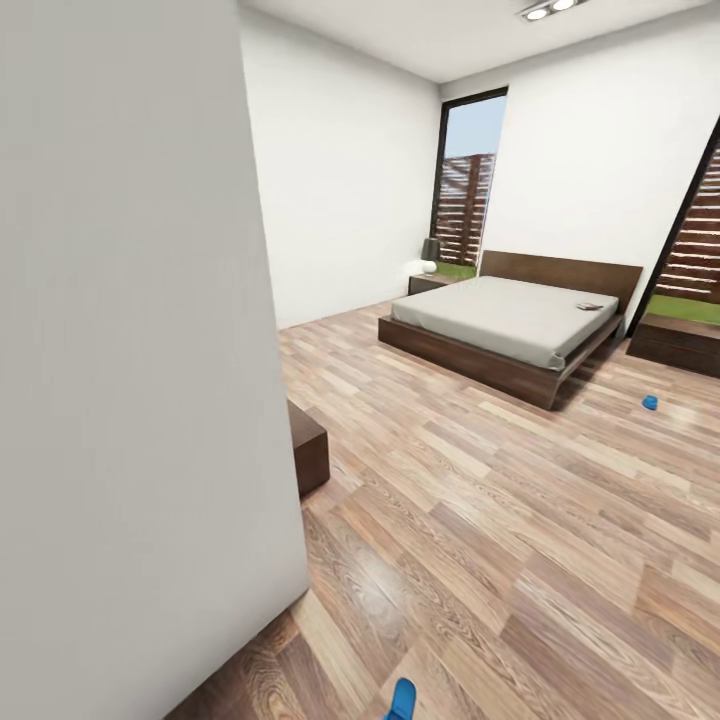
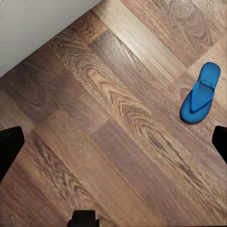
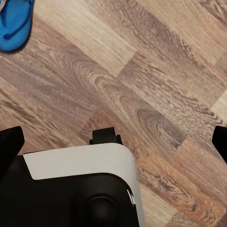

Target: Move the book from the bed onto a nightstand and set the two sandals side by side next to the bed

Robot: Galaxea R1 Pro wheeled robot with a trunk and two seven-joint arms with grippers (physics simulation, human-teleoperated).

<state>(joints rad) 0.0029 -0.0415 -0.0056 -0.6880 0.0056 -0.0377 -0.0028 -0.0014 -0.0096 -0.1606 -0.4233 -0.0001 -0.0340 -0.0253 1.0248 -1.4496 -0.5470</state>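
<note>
The bedroom is seen from just inside its entrance, with a white wall [image 1: 130,350] close on the robot's left and the wood-plank floor [image 1: 480,520] stretching ahead to the bed [image 1: 500,325]. The book [image 1: 589,306] lies on the grey mattress near the headboard, on the side nearer the right-hand window. A nightstand [image 1: 428,283] carrying a small lamp [image 1: 430,254] stands at the bed's far left corner, and another low dark cabinet [image 1: 680,342] sits to the bed's right. One blue sandal [image 1: 650,402] rests on the floor to the right of the bed's foot, well apart from the frame; the other sandal [image 1: 402,698] lies on the planks right below the robot, and is seen strap-up in the left wrist view [image 2: 201,93] and partly in the right wrist view [image 3: 14,26]. The left gripper [image 2: 113,142] and the right gripper [image 3: 113,142] both hang over the floor with jaws spread wide and nothing between them. The step in hand is judged to be the pickup of the near sandal. It would be done well if the base were stopped first, the left gripper brought directly above the sandal, and the jaws turned across its narrow width. Because the sandal is flat and thin, the strap or a side edge should be pinched rather than the sole pressed from above, so that the fingertips are not driven into the planks.
</note>
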